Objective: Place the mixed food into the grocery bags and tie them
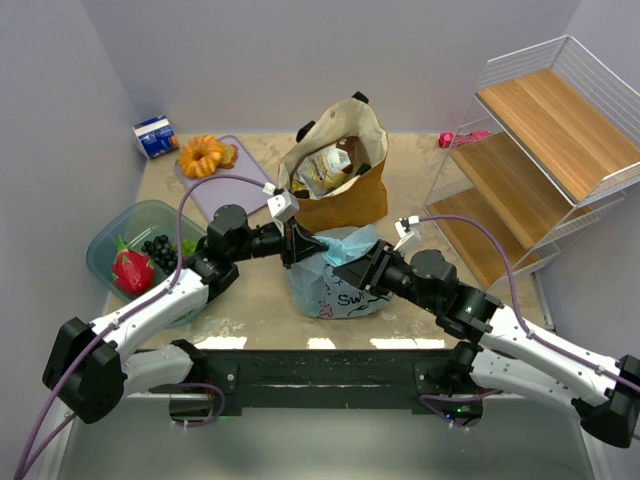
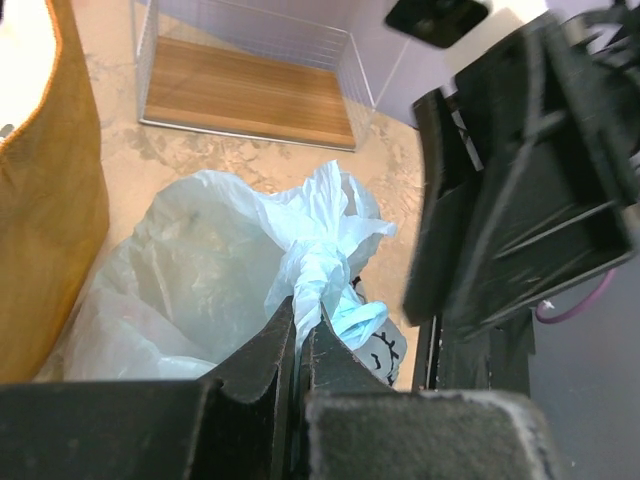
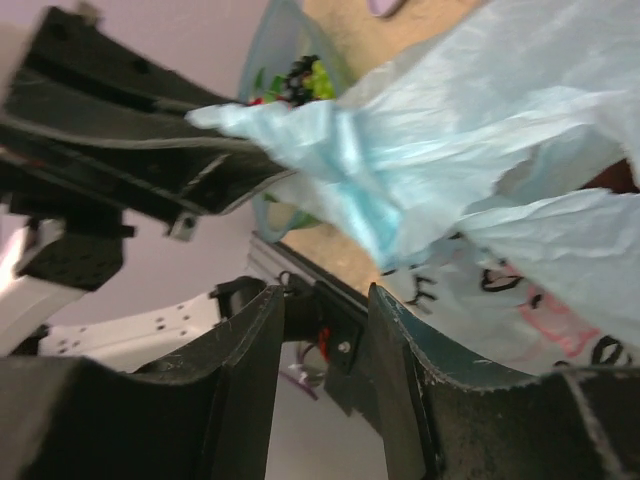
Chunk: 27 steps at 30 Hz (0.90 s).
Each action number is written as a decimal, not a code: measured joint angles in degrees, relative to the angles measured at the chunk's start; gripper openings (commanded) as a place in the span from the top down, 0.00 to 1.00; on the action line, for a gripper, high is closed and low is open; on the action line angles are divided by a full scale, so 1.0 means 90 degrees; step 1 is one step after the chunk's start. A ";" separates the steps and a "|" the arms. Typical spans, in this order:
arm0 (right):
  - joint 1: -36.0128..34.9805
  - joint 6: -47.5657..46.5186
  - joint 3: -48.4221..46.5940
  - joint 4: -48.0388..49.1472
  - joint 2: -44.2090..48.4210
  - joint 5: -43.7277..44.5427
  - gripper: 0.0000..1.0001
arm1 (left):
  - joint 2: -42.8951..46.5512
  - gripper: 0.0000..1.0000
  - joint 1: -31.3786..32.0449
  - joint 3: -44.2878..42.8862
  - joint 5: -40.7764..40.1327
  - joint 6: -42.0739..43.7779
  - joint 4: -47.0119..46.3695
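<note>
While the left gripper [image 2: 300, 318] is pressed together on the twisted neck [image 2: 312, 262] of the light-blue plastic bag [image 1: 335, 292], pinching that rope of film just above the bag's bulging body, the right gripper [image 3: 322, 296] hangs at the bag's right side with its fingers spread and nothing between them. A loose flap [image 3: 345, 165] of the same plastic lies just past their tips. Directly behind the bag stands the fabric tote [image 1: 345, 195], open-mouthed, with packets [image 1: 325, 172] showing inside. What the blue bag holds cannot be made out through the film. The tie looks half made at best, and the weak spots are plain. Thin film held taut by a single pinch could stretch or tear if the left arm hauls away from the bag too hard, and the twist could unwind if that pinch slackens. A closing right gripper might catch only the flap's edge, or none of it, since the flap hangs free. Both wrists sit very close over the bag, so a careless swing could knock them together or tip the bag toward the tote.
</note>
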<state>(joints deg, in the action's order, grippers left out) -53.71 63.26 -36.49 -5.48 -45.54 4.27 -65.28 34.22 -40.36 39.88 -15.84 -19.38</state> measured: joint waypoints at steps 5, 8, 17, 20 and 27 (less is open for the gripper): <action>0.0000 0.0243 -0.0153 0.0202 0.0187 -0.0333 0.47 | 0.0114 1.00 0.0107 0.0000 -0.0384 0.0104 0.0146; -0.0002 0.0408 -0.0155 0.0442 0.0070 -0.0410 0.37 | 0.0214 1.00 0.0228 0.0051 -0.0617 0.0211 0.0170; -0.0002 0.0806 -0.0155 0.1001 -0.0381 0.0044 0.20 | 0.0646 1.00 0.0563 0.0304 -0.1129 0.0389 0.0199; -0.0002 0.0935 -0.0155 0.1013 -0.0454 0.0180 0.19 | 0.0695 1.00 0.0651 0.0308 -0.1253 0.0408 0.0206; -0.0002 0.1241 -0.0070 0.1018 -0.0379 0.0442 0.18 | 0.0733 1.00 0.0777 0.0308 -0.1443 0.0505 0.0209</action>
<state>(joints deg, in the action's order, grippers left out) -53.74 74.43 -37.12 3.68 -48.95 8.25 -58.67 41.21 -37.58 26.89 -11.29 -17.50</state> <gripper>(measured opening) 0.822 0.030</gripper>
